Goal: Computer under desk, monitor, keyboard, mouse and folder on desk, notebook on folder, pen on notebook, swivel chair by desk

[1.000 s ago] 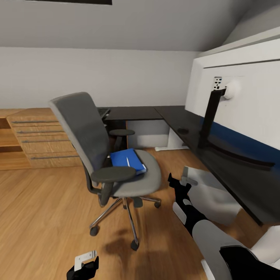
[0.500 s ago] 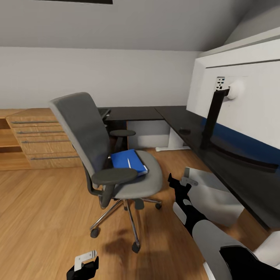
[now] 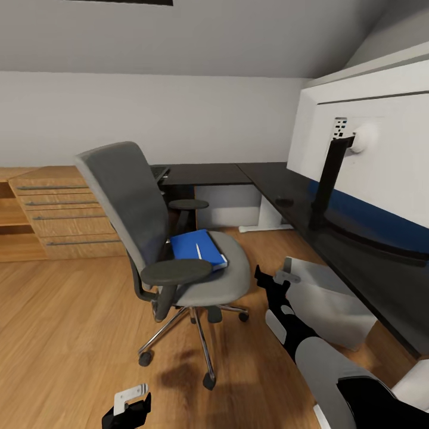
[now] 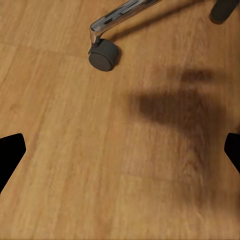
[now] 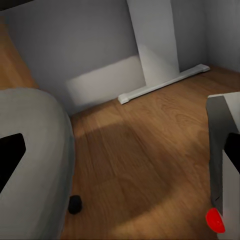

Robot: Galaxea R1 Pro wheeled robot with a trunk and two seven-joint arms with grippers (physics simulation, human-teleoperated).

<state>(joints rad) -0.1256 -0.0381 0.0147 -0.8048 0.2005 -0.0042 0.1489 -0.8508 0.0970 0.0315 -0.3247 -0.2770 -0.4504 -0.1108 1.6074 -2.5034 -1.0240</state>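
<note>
The grey swivel chair stands on the wood floor, away from the desk. The blue folder lies on its seat with the white pen on top; the notebook is hidden. The black-topped desk runs along the back and right. It carries the monitor, white back toward me, and the small dark mouse. The keyboard peeks out behind the chair back. The pale computer sits under the desk. My right gripper is open between seat and computer. My left gripper is open low over the floor.
A light wood cabinet with bar handles stands at the back wall, on the left. A chair caster rests on the floor ahead of the left gripper. The desk's white leg, the chair seat and the computer's side lie ahead of the right gripper.
The whole head view has drifted slightly, so the monitor sits a bit further right in the picture. The chair, folder and both grippers hold their places.
</note>
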